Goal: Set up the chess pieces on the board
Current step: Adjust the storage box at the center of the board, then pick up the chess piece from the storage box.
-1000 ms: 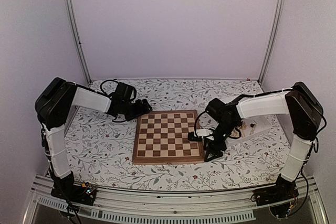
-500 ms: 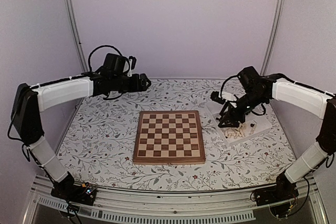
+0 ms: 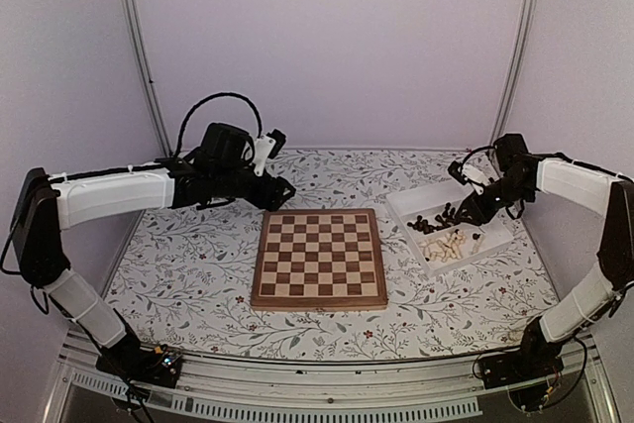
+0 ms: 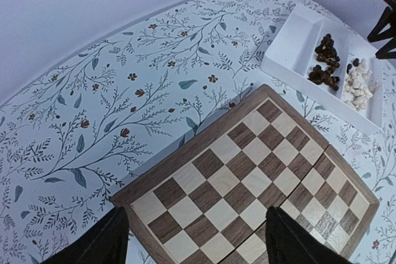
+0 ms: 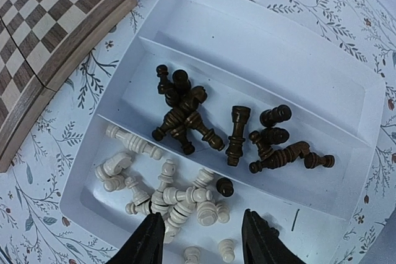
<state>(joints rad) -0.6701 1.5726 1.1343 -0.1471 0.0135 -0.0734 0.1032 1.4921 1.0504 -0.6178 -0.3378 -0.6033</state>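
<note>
We count one board (image 3: pixel 317 258) and one three-compartment tray (image 5: pixel 266 35) of chess pieces (image 5: pixel 189 122), too tangled to number; left gripper (image 4: pixel 197 217) and right gripper (image 5: pixel 201 217) both gape, empty.

Lilac walls (image 3: pixel 327 37), floral tablecloth (image 3: pixel 188 264).

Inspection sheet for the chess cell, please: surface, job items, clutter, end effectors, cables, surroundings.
Surface: floral cloth, flat.
Job's things: board bare; dark chess pieces and pale chess pieces heaped in separate compartments of white tray, two dark pieces among the pale; third compartment empty.
Clutter: nothing seen.
End effectors: left end effector open, empty, near the board's far-left corner; right end effector open, empty, over the pale pieces.
Cables: black cable loops above left wrist.
Surroundings: plain walls, metal frame posts.
</note>
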